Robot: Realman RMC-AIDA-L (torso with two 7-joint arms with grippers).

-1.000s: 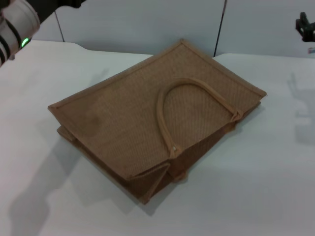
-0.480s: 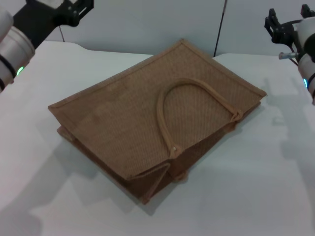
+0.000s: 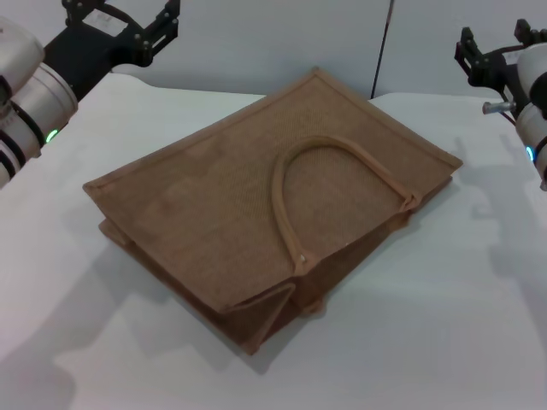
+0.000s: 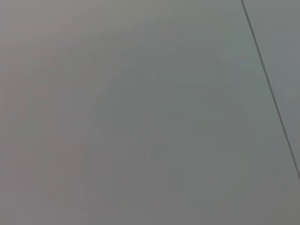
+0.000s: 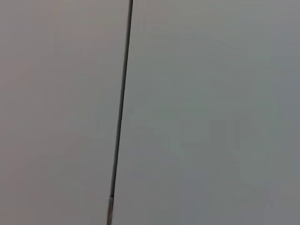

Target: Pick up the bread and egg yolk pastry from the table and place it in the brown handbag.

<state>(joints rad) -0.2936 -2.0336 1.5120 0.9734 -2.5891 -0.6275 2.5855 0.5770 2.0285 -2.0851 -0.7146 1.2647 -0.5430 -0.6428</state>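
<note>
Hovering high at the far left corner, the left gripper [image 3: 122, 24] shows black fingers spread open, holding nothing. Between the arms, the large tan-brown woven jute handbag [image 3: 256, 205] lies flat on the broad white surface [image 3: 444, 325], its long axis running diagonally, one arched handle uppermost. The right gripper [image 3: 496, 55] hangs at the far right; it is open. Neither bread nor pastry is visible.

The brown handbag [image 3: 256, 196] is showing a coarse woven jute cloth, matt and rough, with smoother corded handles. The table [image 3: 444, 342] is looking smooth, matt white. Both grippers' housings are appearing as matt black plastic.
</note>
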